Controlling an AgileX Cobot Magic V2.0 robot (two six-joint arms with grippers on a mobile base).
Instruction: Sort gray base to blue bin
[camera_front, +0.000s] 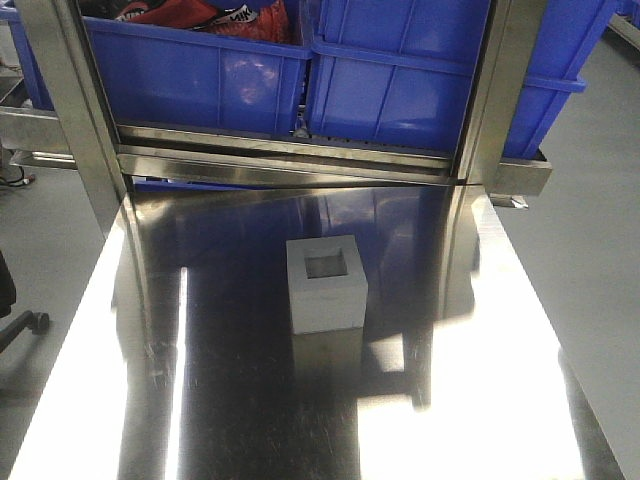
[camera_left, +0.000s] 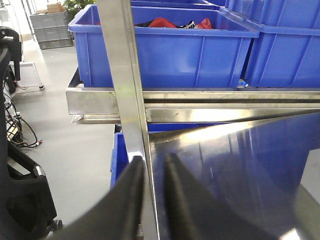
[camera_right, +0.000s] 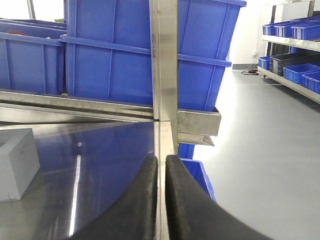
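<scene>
Fingers (camera_right: 142, 200) of right gripper (camera_right: 161, 159) together, empty; left gripper (camera_left: 154, 160) near-closed, empty. Small light-gray matte cube base (camera_front: 325, 285) sits mid shiny steel table (camera_front: 220, 400), ungrasped. Step: approach. Next: spread fingers, grasp, lift to bright-blue plastic bin (camera_front: 400, 90).

left fingers (camera_left: 127, 200) and right fingers (camera_right: 140, 200) nearly together.

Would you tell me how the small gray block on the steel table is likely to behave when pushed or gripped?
The light-gray cube-like block looks rigid, so it probably won't deform. Its flat faces make rolling unlikely. On the polished steel table it would likely slide rather than tip.
</scene>
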